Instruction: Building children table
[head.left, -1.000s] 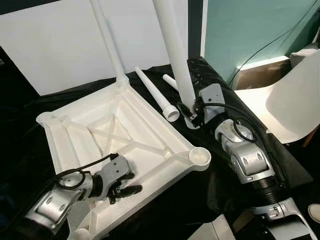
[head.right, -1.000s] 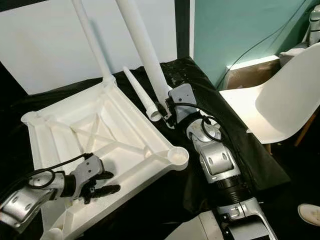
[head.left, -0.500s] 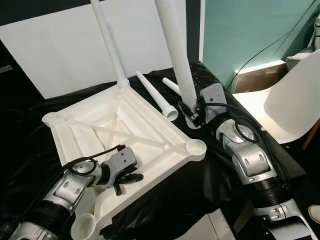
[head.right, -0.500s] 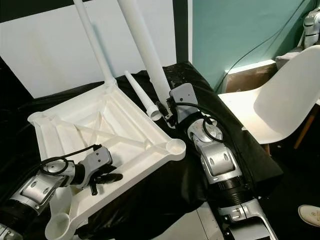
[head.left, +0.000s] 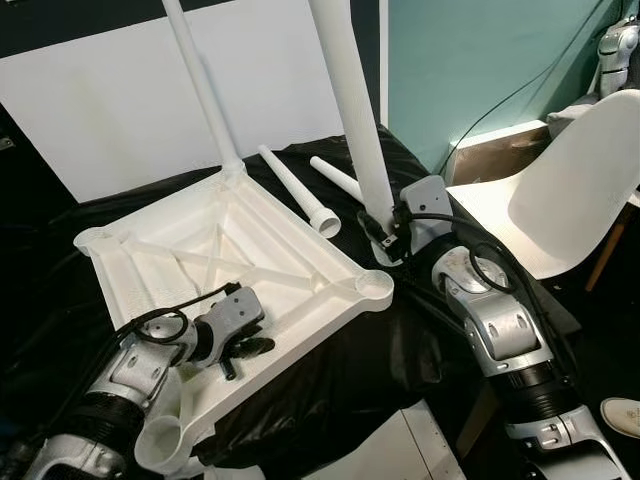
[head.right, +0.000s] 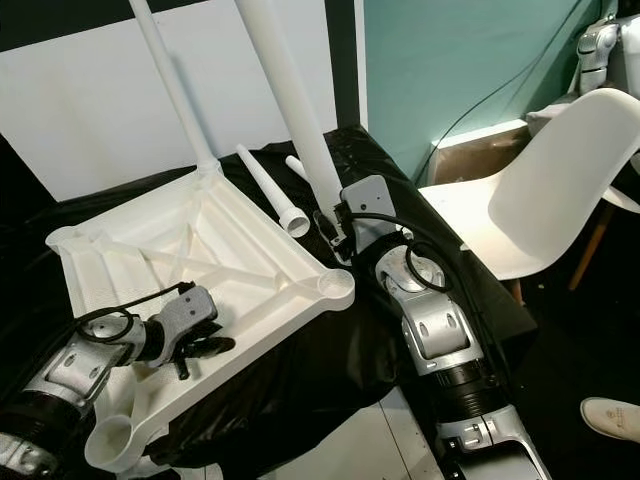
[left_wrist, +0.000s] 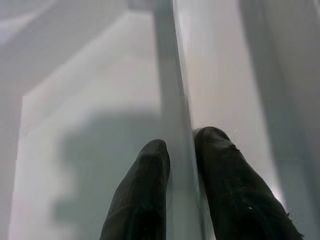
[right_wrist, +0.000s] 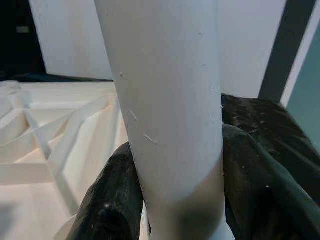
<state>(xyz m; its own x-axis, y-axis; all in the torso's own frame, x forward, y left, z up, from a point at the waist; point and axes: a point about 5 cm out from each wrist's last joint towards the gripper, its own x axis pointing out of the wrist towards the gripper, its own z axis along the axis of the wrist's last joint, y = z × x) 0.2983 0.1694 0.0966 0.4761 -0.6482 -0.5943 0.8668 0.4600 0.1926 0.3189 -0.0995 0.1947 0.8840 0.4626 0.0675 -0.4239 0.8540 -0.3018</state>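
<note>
The white tabletop (head.left: 200, 270) lies upside down on a black cloth, one leg (head.left: 200, 90) standing in its far corner. My left gripper (head.left: 248, 348) is shut on a thin rib of the tabletop at the near rim, fingers (left_wrist: 150, 190) either side of it. My right gripper (head.left: 385, 228) is shut on a second white leg (head.left: 350, 110), holding it upright, slightly tilted. Its lower end hangs just beyond the empty corner socket (head.left: 373, 285). In the right wrist view that leg (right_wrist: 165, 100) sits between my fingers (right_wrist: 115, 200). Two loose legs (head.left: 295, 188) (head.left: 335, 177) lie behind.
A white chair (head.left: 570, 190) stands to the right, a cardboard box (head.left: 490, 150) behind it against the teal wall. A white board (head.left: 110, 110) leans at the back. Another empty socket (head.left: 160, 440) overhangs the near left. A shoe (head.left: 622, 415) is on the floor.
The tabletop has swung with my left gripper, bringing its near-right corner socket closer to the held leg. The right gripper keeps the leg upright. The camera has shifted a little.
</note>
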